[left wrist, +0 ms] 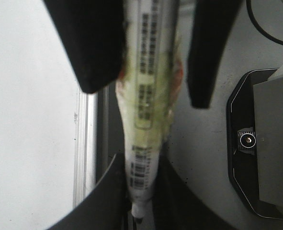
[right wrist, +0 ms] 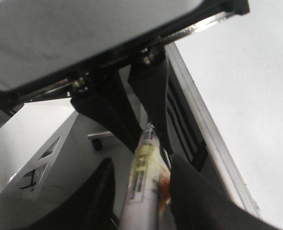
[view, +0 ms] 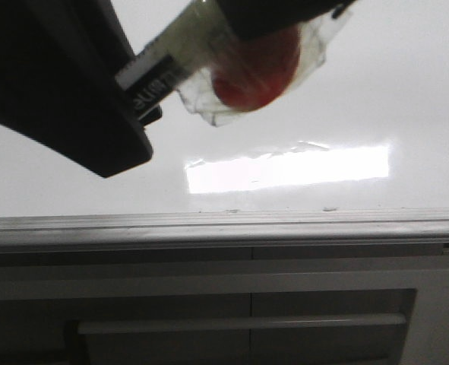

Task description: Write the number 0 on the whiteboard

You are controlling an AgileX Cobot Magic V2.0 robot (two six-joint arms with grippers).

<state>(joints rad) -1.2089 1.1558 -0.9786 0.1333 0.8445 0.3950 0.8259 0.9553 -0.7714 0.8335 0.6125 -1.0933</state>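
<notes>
The whiteboard fills the front view; its grey rail runs along the near edge. No number 0 shows on it. A white marker with barcode labels, tape and a red lump hangs above the board. My left gripper is shut on the marker's tip end, with the black nib poking out behind the fingers. My right gripper stands around the marker's body. One finger is against the taped side and a gap shows at the other finger.
A bright rectangular glare patch lies on the board. A dark grey panelled cabinet stands below the rail. A black robot base and grey floor are beside the board's edge. A white frame with a caster stands on the floor.
</notes>
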